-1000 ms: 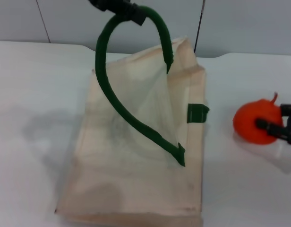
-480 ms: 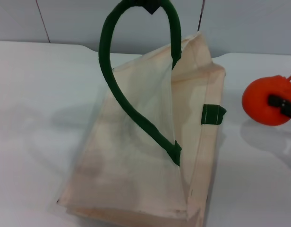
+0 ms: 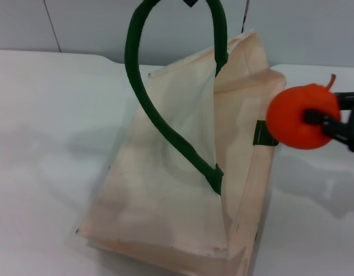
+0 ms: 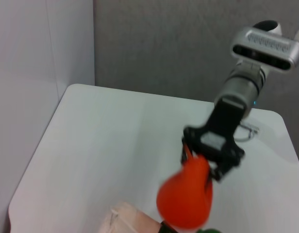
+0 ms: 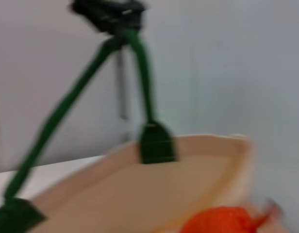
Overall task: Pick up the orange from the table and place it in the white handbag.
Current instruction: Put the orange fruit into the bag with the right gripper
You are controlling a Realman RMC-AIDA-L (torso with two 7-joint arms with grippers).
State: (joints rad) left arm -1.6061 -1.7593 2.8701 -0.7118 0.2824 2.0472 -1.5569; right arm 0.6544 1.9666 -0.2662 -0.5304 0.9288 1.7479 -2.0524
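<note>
while held aloft, orange [image 3: 301, 117] beside white handbag [image 3: 183, 190]

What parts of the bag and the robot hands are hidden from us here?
- Left end effector: cut off by the head view's top edge; blurred in the right wrist view, holding the green handle.
- White handbag: its inside is hidden by its own cloth.
- Orange: covers the right end effector's far finger.

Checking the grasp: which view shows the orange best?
The head view: the orange is only slightly blurred, clamped in the right hand beside the bag. The left wrist view shows it blurred; the right wrist view only its top.
</note>
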